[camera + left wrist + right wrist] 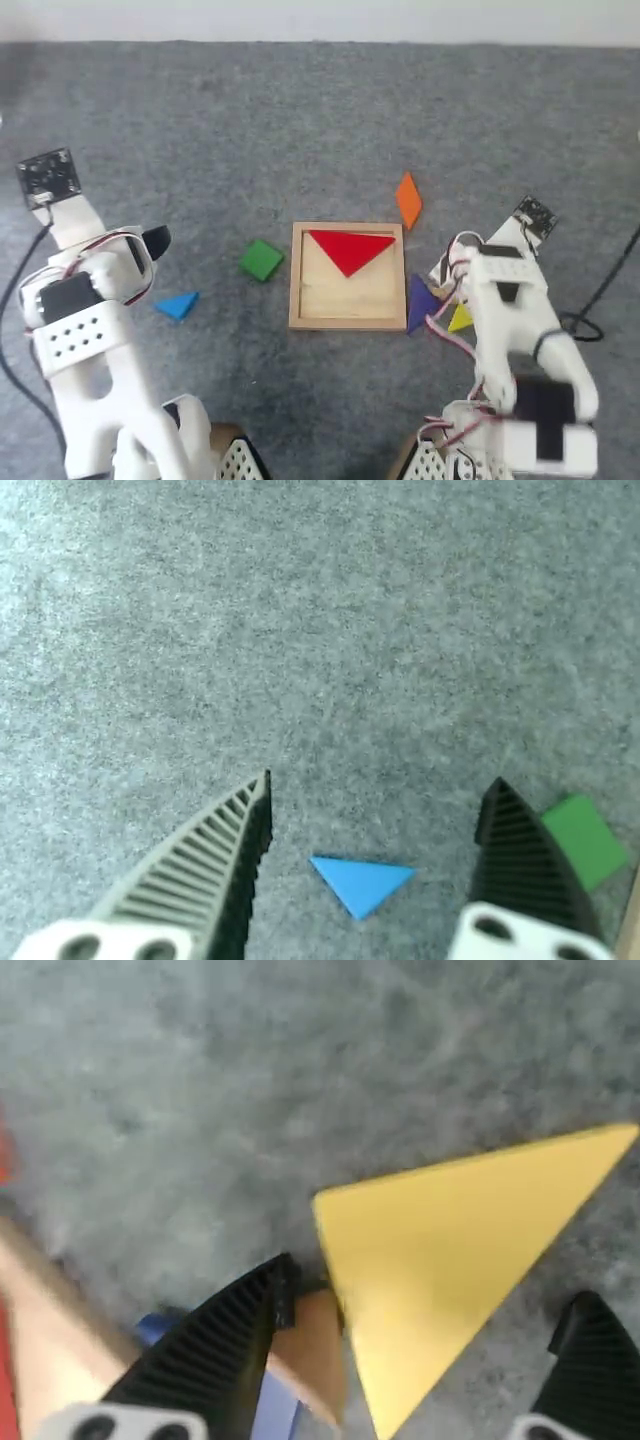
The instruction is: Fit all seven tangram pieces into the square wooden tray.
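A grey desk (300, 120) is backed by a pale wall (320, 18). One red triangle (350, 248) is seated in the one tray (347, 320); six loose pieces (262, 260) are laid around the tray. The left pincer (381, 778) and right pincer (435, 1280) are spread apart.

Lit softly and evenly, bright across the grey table (300, 130). Faint, narrow shadows hugging edges, as beside the yellow triangle (450, 1250). Slightly dimmer toward the table's far left corner.
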Robot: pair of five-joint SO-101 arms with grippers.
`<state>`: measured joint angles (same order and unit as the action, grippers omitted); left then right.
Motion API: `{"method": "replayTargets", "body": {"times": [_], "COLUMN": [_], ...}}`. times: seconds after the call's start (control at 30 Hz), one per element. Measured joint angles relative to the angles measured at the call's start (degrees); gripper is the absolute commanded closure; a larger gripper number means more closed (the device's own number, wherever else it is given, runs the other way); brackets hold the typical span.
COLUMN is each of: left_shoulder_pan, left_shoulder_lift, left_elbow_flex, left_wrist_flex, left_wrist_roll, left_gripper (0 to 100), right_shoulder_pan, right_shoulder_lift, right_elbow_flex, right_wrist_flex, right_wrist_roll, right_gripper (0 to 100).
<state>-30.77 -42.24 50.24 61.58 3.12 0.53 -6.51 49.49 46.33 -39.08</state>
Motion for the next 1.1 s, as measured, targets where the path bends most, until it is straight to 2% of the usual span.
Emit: {"method": "replayTargets", "body": {"times": [0.2, 0.47, 0.57, 0.77, 1.1], "left_shoulder_pan": [0.00, 0.00, 0.00, 0.00, 0.00], "left_shoulder_lift": [0.00, 0.00, 0.00, 0.00, 0.00], "left_elbow_flex": [0.00, 0.00, 0.00, 0.00, 0.00], "left_wrist_flex": [0.00, 0.00, 0.00, 0.00, 0.00], "left_wrist_roll": [0.00, 0.00, 0.00, 0.00, 0.00], "left_gripper": [68, 68, 68, 68, 68], "right_shoulder_pan": [4.57, 4.48, 4.57, -0.53, 0.62], "right_shoulder_lift": [6.59, 10.02, 10.20, 10.37, 10.37], "right_elbow_flex": [-10.55, -14.86, -14.77, -14.77, -14.77], "right_wrist_flex": [1.49, 2.11, 6.07, 13.19, 4.13], "right_wrist_roll": [1.05, 11.87, 10.64, 0.44, 0.18], "right_gripper": [60.0, 60.0, 60.0, 60.1, 60.1]}}
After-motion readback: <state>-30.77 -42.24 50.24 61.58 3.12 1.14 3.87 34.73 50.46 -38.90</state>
